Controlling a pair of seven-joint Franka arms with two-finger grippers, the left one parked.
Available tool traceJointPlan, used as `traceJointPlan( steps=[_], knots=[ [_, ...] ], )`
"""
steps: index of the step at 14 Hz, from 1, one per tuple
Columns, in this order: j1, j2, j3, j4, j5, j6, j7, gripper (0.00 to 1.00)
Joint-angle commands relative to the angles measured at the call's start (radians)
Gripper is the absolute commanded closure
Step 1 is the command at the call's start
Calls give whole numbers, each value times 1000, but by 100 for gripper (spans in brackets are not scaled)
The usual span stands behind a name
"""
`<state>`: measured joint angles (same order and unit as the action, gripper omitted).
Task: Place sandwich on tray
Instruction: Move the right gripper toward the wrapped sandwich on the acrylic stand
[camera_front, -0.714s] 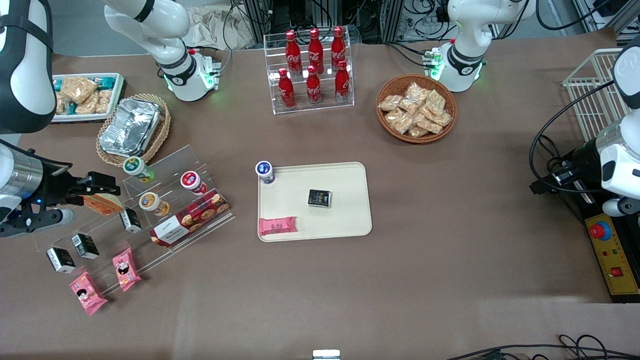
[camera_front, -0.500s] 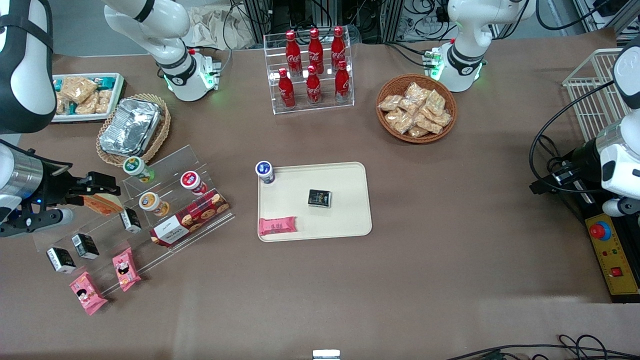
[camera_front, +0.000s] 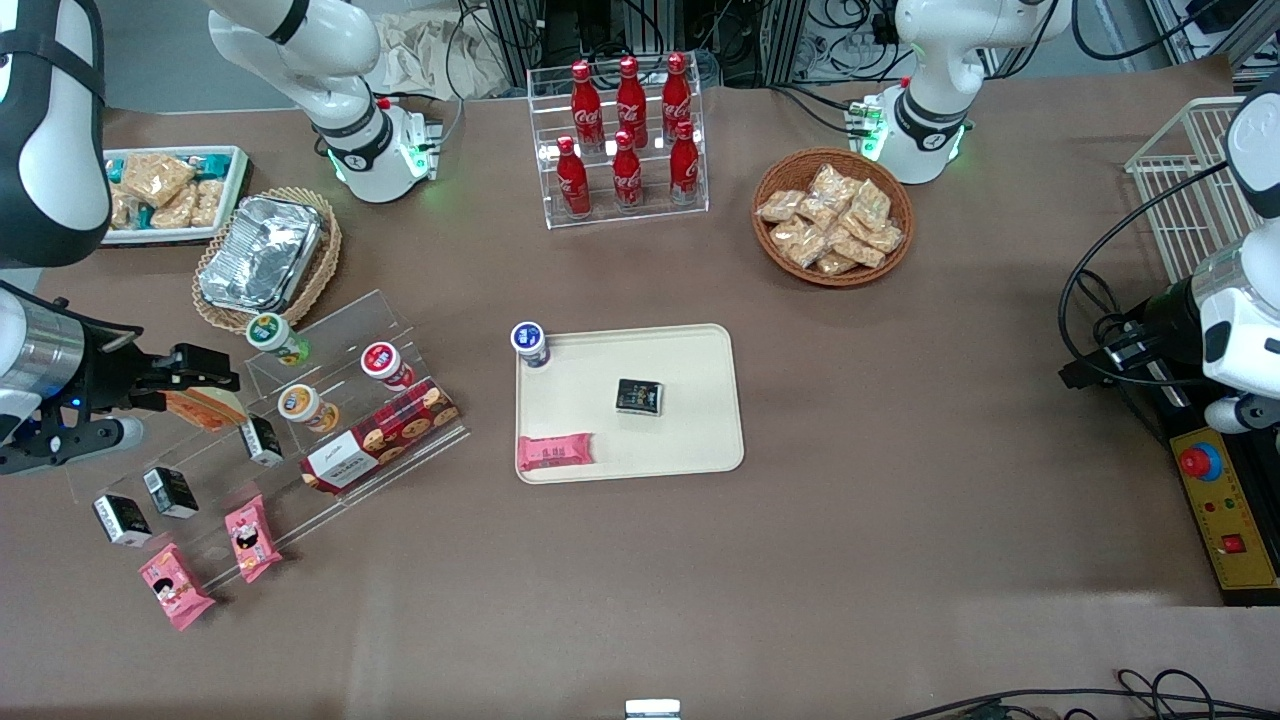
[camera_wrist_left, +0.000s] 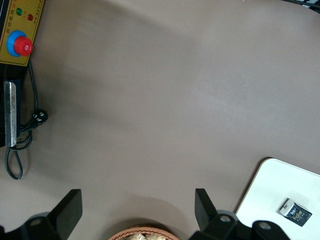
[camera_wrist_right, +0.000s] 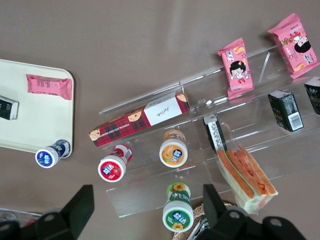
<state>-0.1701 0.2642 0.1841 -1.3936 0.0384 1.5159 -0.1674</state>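
Observation:
The sandwich (camera_front: 206, 409), a wrapped wedge with pale bread and orange and green layers, lies on the clear acrylic stand (camera_front: 400, 330) toward the working arm's end of the table. My gripper (camera_front: 218, 379) hovers just above it, open and empty. In the right wrist view the sandwich (camera_wrist_right: 247, 176) lies beside one fingertip, outside the gap of the gripper (camera_wrist_right: 148, 210); a green-lidded cup (camera_wrist_right: 178, 212) shows between the fingers. The cream tray (camera_front: 690, 440) lies flat at mid-table, also in the right wrist view (camera_wrist_right: 30, 125).
The tray holds a blue-lidded cup (camera_front: 529, 342), a black packet (camera_front: 639, 396) and a pink bar (camera_front: 555, 452). The stand carries cups, a biscuit box (camera_front: 380, 435), black cartons and pink packets. A foil container (camera_front: 260, 252), cola rack (camera_front: 625, 140) and snack basket (camera_front: 832, 215) stand farther from the camera.

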Motion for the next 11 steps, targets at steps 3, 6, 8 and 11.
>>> traceJointPlan(
  steps=[3, 6, 8, 11],
  knots=[
    [-9, -86, 1, -83, -84, -10, -56, 2],
    [-64, -99, 0, -111, -98, 6, -193, 2],
    [-106, -100, 0, -137, -100, 26, -240, 2],
    [-176, -123, 0, -234, -98, 116, -345, 2]
  ],
)
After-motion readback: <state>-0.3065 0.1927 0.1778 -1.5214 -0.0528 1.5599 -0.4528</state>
